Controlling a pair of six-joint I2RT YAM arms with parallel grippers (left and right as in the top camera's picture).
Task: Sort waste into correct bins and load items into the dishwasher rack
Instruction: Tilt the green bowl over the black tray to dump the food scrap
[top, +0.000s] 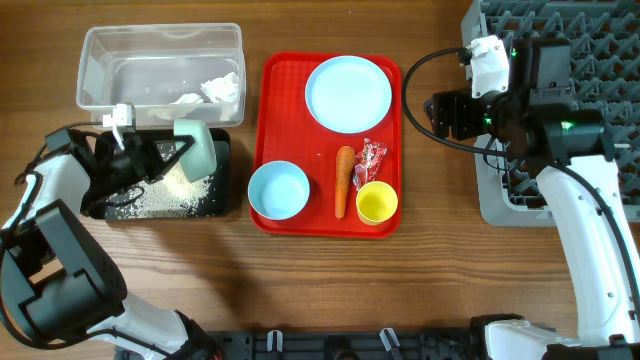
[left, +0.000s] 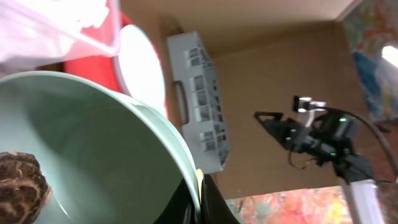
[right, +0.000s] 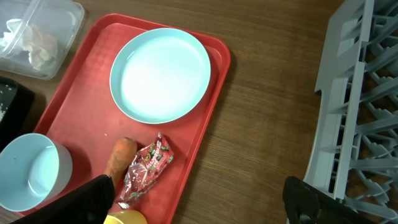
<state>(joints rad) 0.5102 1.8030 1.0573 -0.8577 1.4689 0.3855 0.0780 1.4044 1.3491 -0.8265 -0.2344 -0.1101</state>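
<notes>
I'm emptying food scraps right now: my left pincer (top: 168, 152) is clamped on the rim of a mint bowl (top: 197, 150) and is holding it tipped on edge over the black tray (top: 224, 172). Rice (top: 165, 196) is lying scattered in that tray. The left wrist view is showing a brown lump (left: 18, 186) sitting inside the bowl, not yet out. So the next move, as I'm judging it, calls for a steeper tip or a shake, keeping the rim above the tray. The clear tub (top: 100, 70) just behind is holding crumpled tissue (top: 218, 88). On the red tray (top: 290, 110) a plate (top: 348, 93), a second bowl (top: 278, 189), a carrot (top: 344, 180), a wrapper (top: 372, 160) and a yellow cup (top: 377, 203) are waiting. My right pincer (top: 440, 113) is hanging wide open and empty between the red tray and the rack (top: 590, 40), which looks empty where I can see it.
</notes>
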